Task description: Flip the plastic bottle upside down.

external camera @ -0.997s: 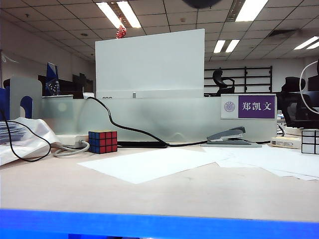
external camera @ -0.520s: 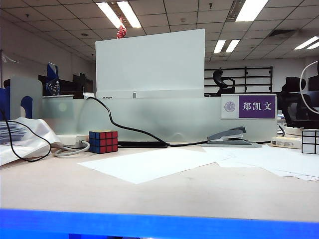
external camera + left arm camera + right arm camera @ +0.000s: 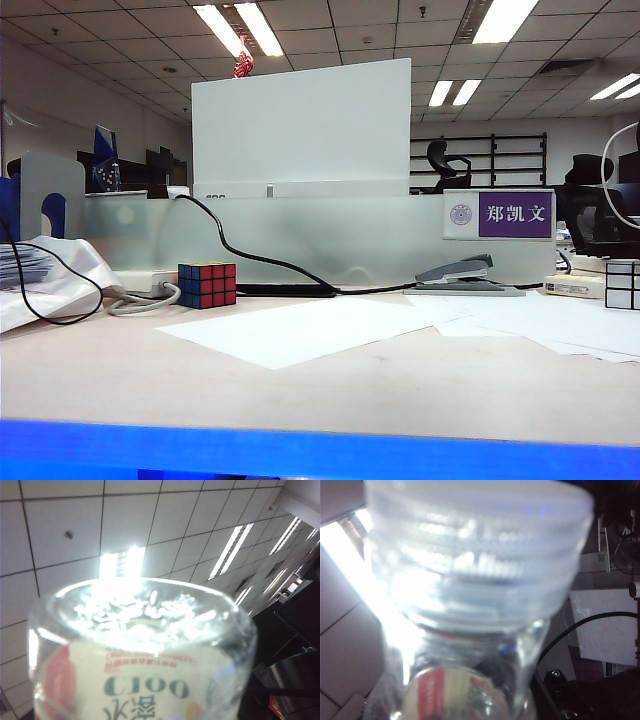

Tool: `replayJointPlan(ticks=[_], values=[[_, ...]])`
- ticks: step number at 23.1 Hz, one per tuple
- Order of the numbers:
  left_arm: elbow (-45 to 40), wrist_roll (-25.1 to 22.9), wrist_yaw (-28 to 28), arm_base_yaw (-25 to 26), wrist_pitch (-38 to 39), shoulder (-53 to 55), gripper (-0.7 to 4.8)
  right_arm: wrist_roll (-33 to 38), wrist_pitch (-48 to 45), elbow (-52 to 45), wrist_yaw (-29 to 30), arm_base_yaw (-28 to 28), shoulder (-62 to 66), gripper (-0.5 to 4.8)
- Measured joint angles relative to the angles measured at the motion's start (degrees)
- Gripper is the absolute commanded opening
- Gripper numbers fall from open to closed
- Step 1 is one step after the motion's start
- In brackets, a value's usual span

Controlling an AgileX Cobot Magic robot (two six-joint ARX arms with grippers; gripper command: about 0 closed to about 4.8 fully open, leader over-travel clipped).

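The plastic bottle [image 3: 145, 650] is held up in the air and fills the left wrist view. Its clear base points at the ceiling lights and the cream label reading "C100" faces the camera. In the right wrist view the same bottle [image 3: 470, 580] shows cap end first: a big blurred clear cap, the narrow neck and a strip of label behind. In both views its body runs down to where the jaws sit and covers the fingers; the right gripper is shut on it, but the left is still closing. The exterior view shows neither the bottle nor any arm.
On the desk stand a Rubik's cube [image 3: 207, 285], loose white paper sheets [image 3: 310, 330], a grey stapler [image 3: 462, 275] and a black cable [image 3: 240, 250]. A white board [image 3: 300, 125] rises behind them. Another cube [image 3: 622, 283] sits at the right edge.
A dark shape at the top edge of the exterior view one second ago has gone out of frame. Nothing on the desk has moved.
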State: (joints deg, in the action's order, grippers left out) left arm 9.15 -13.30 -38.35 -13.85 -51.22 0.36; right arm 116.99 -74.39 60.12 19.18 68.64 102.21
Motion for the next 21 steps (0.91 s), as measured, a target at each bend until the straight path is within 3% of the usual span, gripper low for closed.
replayJointPlan(ticks=[2, 6, 9, 14, 21], values=[[0.0, 0.0, -0.3, 0.0, 0.0, 0.0, 3.58, 0.0, 0.0, 0.0, 0.2, 0.0, 0.0, -0.05], [0.0, 0.0, -1.1, 0.0, -0.5, 0.0, 2.29, 0.0, -0.2, 0.0, 0.6, 0.1, 0.0, -0.05], [0.3, 0.1, -1.6, 0.0, -0.3, 0.0, 0.62, 0.0, -0.7, 0.0, 1.0, 0.1, 0.0, -0.04], [1.5, 1.0, -2.1, 0.1, 0.2, 0.0, 0.15, 0.0, -1.4, 0.0, 1.4, 0.2, -0.1, 0.11], [2.5, 1.1, -1.6, 0.2, 1.4, 0.2, -0.06, 0.1, -2.0, 0.0, 1.5, 0.2, -0.2, 2.59]])
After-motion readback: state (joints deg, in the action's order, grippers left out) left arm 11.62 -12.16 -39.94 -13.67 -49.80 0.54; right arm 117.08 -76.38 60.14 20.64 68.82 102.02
